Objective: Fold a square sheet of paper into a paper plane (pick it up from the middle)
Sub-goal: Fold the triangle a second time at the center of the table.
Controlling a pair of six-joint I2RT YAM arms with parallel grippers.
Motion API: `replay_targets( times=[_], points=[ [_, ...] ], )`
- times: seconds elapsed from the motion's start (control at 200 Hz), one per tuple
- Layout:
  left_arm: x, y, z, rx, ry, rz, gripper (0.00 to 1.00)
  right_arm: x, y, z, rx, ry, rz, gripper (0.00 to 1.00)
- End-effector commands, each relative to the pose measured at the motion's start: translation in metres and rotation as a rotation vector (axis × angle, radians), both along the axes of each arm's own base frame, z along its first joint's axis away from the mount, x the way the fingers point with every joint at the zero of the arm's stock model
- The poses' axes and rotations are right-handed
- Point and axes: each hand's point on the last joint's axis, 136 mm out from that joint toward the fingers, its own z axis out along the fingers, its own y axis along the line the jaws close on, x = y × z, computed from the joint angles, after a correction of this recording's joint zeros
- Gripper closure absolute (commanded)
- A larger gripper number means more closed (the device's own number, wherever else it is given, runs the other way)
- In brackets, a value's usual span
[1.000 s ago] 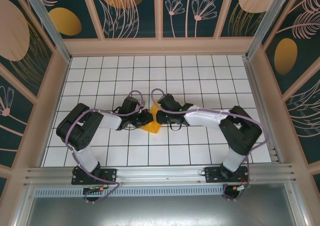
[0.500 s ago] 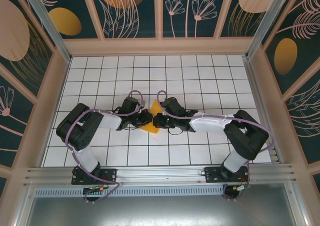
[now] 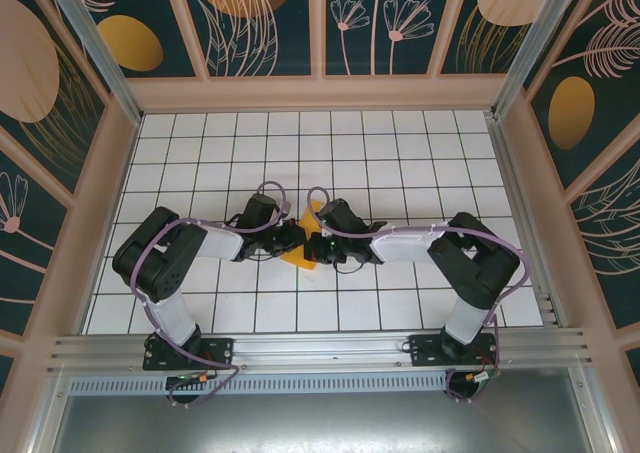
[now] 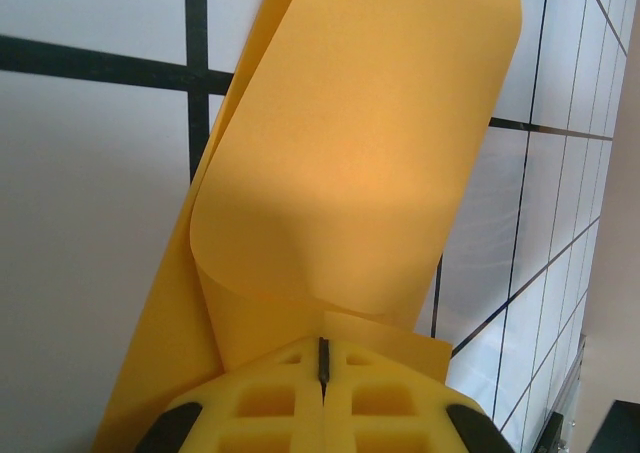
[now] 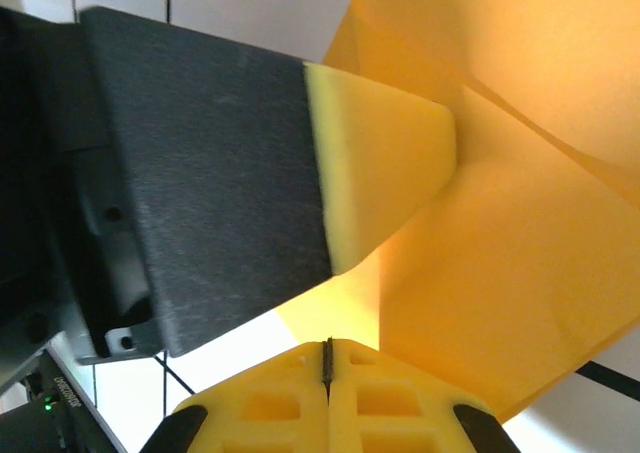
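The square sheet of paper [image 3: 300,254] is orange-yellow, partly folded and curled, and lies mid-table between both grippers. My left gripper [image 3: 291,239] is shut at its left side. In the left wrist view the paper [image 4: 360,163] rolls up just ahead of that gripper [image 4: 323,345], and a flap pokes out beside the tips. My right gripper [image 3: 316,244] faces it from the right with its jaws closed. In the right wrist view this gripper [image 5: 327,345] touches the paper's lower edge [image 5: 500,273], right under the left gripper's finger [image 5: 220,173] and pad.
The white gridded tabletop [image 3: 400,153] spreads out around the paper. Peach frame walls [image 3: 320,93] with dark printed panels enclose it on three sides. An aluminium rail [image 3: 320,348] runs along the near edge by the arm bases.
My right gripper has swung down and left, closing in on the paper until its tips meet the sheet beside the left gripper. The left arm has held still.
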Motion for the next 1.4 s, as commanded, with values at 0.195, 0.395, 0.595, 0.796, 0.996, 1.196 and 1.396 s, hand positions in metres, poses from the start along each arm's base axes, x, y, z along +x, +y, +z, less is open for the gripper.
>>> replay_targets(
  times=[0.195,0.395,0.595,0.796,0.996,1.196,1.396],
  points=[
    [-0.012,0.012,-0.022,0.064,0.052,-0.008,1.0,-0.006,-0.013,-0.019,-0.069,0.04,-0.017,0.97],
    [-0.012,0.012,-0.023,0.066,0.053,-0.008,1.0,-0.007,-0.018,-0.021,-0.101,0.047,-0.022,0.97],
    [-0.013,0.012,-0.022,0.065,0.052,-0.011,1.0,-0.001,0.0,0.007,-0.041,0.004,0.008,0.96],
    [-0.013,0.011,-0.021,0.063,0.05,-0.012,1.0,0.004,0.013,0.025,0.002,-0.023,0.015,0.96],
    [-0.013,0.011,-0.021,0.063,0.049,-0.016,1.0,0.006,0.018,0.012,-0.014,0.0,0.022,0.95],
    [-0.013,0.011,-0.02,0.064,0.049,-0.017,1.0,-0.002,0.001,-0.016,-0.071,0.051,0.003,0.95],
    [-0.013,0.012,-0.022,0.068,0.051,-0.015,1.0,-0.014,-0.014,-0.031,-0.088,0.08,-0.009,0.95]
  ],
)
